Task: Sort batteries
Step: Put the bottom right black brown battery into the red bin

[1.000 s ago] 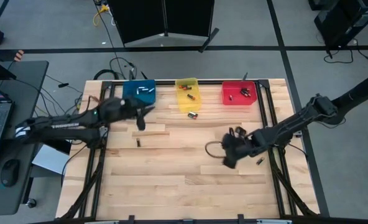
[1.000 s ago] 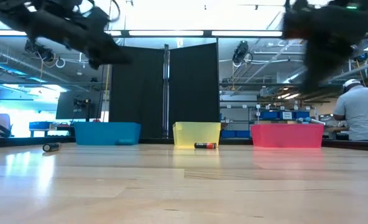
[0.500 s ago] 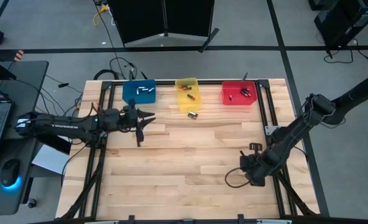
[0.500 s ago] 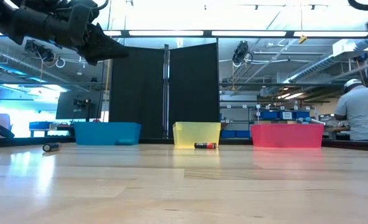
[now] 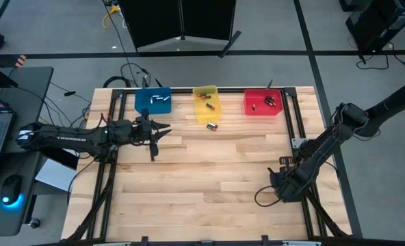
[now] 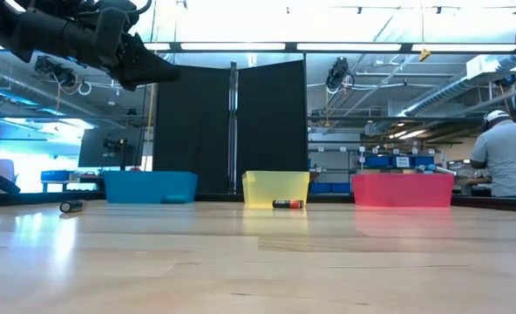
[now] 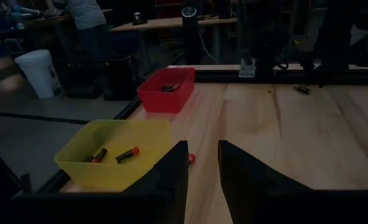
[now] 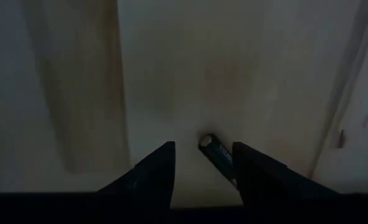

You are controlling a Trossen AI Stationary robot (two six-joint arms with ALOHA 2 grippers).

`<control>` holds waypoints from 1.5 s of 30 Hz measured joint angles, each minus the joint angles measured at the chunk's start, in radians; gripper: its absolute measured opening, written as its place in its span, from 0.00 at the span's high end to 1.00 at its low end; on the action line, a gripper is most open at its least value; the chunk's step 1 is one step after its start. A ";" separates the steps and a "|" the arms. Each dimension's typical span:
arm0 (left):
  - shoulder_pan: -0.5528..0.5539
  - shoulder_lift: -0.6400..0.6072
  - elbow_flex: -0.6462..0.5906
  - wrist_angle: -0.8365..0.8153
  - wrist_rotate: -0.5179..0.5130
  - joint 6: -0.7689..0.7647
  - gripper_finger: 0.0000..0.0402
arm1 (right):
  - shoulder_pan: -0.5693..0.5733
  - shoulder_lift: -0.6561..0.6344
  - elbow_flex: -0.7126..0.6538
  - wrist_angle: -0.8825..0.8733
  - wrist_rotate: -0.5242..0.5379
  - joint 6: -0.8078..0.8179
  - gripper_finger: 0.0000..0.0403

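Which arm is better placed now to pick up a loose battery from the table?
The right. Its gripper has open fingers directly over a battery, close to the wood. The left gripper is raised, with no battery between its fingers.

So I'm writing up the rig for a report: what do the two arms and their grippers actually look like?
Both arms are dark, slim and jointed. The left arm carries pale lettering along its side. The right arm has a thin dark cable looping beside its wrist. The left gripper and the right gripper each have two flat dark fingers that taper to points.
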 joint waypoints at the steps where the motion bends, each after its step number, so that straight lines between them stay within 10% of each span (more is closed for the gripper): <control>1: 0.000 0.000 0.000 0.000 0.000 0.000 0.77 | 0.003 0.000 -0.009 0.001 0.000 -0.009 0.57; 17: 0.000 0.001 0.000 -0.020 0.000 0.000 0.77 | 0.009 -0.002 -0.119 0.103 0.001 -0.038 0.60; 31: -0.001 0.001 0.000 -0.051 0.000 0.000 0.77 | -0.048 0.002 -0.054 0.177 0.047 0.164 0.87; 38: -0.001 0.001 0.000 -0.047 0.000 -0.003 0.77 | -0.276 0.002 0.077 0.234 0.331 0.075 0.87; 45: -0.001 0.001 0.000 -0.039 0.000 -0.050 0.77 | -0.761 0.002 0.169 0.244 0.491 -0.163 0.87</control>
